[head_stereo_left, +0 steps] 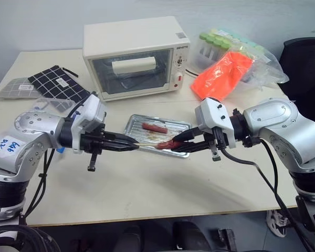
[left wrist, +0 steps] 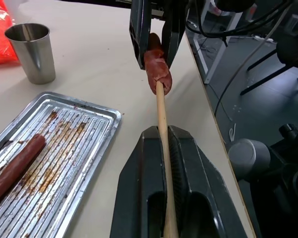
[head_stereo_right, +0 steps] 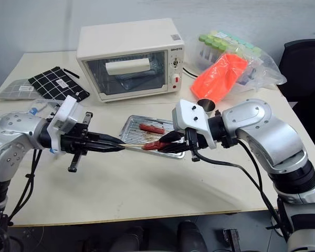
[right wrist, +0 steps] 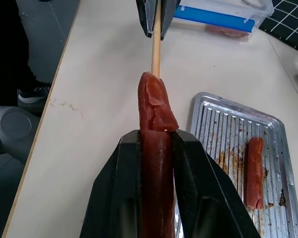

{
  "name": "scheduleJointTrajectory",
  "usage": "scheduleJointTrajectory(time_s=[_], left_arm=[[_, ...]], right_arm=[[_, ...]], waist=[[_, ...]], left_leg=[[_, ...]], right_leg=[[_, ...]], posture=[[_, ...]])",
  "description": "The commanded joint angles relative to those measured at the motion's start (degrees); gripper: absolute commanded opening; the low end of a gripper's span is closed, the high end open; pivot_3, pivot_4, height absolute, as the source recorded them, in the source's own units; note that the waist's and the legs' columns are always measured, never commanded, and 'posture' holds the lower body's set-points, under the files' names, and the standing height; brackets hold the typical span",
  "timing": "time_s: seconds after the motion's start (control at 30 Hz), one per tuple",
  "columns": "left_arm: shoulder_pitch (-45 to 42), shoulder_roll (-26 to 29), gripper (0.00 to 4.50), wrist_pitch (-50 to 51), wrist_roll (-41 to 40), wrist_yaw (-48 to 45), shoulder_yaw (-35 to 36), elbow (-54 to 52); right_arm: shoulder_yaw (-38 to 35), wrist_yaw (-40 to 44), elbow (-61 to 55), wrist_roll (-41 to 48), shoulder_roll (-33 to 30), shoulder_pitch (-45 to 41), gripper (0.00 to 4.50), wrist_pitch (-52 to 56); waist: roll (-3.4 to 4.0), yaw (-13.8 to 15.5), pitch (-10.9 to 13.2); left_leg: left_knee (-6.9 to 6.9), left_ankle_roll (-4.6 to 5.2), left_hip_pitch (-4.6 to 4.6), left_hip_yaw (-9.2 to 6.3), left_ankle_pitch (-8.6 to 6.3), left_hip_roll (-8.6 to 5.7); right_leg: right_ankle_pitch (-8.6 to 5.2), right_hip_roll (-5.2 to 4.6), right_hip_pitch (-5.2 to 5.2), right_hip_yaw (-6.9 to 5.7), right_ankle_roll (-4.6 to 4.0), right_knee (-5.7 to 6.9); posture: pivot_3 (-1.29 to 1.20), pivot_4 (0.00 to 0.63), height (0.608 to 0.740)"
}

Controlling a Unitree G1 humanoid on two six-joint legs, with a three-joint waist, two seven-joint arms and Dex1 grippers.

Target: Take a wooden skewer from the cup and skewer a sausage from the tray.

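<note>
Wooden skewer, clamped in the left tool, is entering the sausage gripped by the right tool; best driven straight along its axis.

Cream toaster oven stands at the back of the pale table, door shut. Beside it, clear bag of green-capped tubes with an orange cloth against it. Black grid-patterned pouch and grey pouch lie at the table's far left corner. Clear plastic box with blue clips near them.
</note>
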Motion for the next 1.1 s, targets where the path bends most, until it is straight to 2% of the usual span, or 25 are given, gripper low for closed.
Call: scheduleJointTrajectory(time_s=[0.03, 0.3, 0.63, 0.9, 1.1], left_arm=[[-1.7, -1.5, 0.0, -1.0, 0.4, -0.2, -1.3, -1.0], [-3.1, -5.0, 0.0, -2.6, 3.1, 0.2, -3.1, 0.5], [0.7, -3.8, 0.0, -3.2, 3.4, 1.2, -0.6, -0.8], [-0.2, -6.1, 0.0, -2.8, 3.0, 3.6, -1.9, -2.1], [2.4, -4.0, 0.0, -3.9, 3.9, 3.7, 0.8, -1.4]], right_arm=[[-2.0, -0.4, -2.8, 1.2, -0.1, -0.5, 0.9, -0.2], [-2.4, -0.6, -3.2, 1.3, -0.5, -0.3, 0.9, 0.3], [-3.0, -0.9, -3.2, 1.7, -1.0, -0.1, 0.9, 0.7], [-2.8, -0.7, -2.7, 1.8, -0.7, -0.7, 0.9, 0.5], [-3.2, -1.5, -2.0, 2.1, -0.3, -2.1, 0.9, 1.4]], waist=[[0.0, 0.0, 0.0], [0.0, 0.0, 0.0], [0.0, 0.0, 0.0], [0.0, 0.1, 0.0], [0.0, -0.1, 0.0]], left_leg=[[0.0, 0.0, 0.0, 0.0, 0.0, 0.0], [0.03, 0.0, 0.0, 0.0, 0.0, -0.01], [0.03, 0.0, 0.0, 0.0, 0.0, 0.0], [0.07, 0.0, 0.0, 0.0, 0.0, -0.01], [0.07, 0.0, 0.0, 0.0, 0.0, 0.0]], right_leg=[[0.0, 0.0, 0.0, 0.0, 0.0, 0.0], [0.0, 0.01, 0.01, -0.01, 0.0, 0.02], [0.0, 0.01, 0.01, 0.0, 0.0, 0.01], [0.0, 0.0, 0.03, 0.0, 0.0, 0.01], [0.0, 0.0, 0.02, 0.0, 0.0, 0.0]], posture=[[0.0, 0.15, 0.74], [0.0, 0.15, 0.74], [0.0, 0.15, 0.74], [0.0, 0.15, 0.74], [0.0, 0.15, 0.74]])
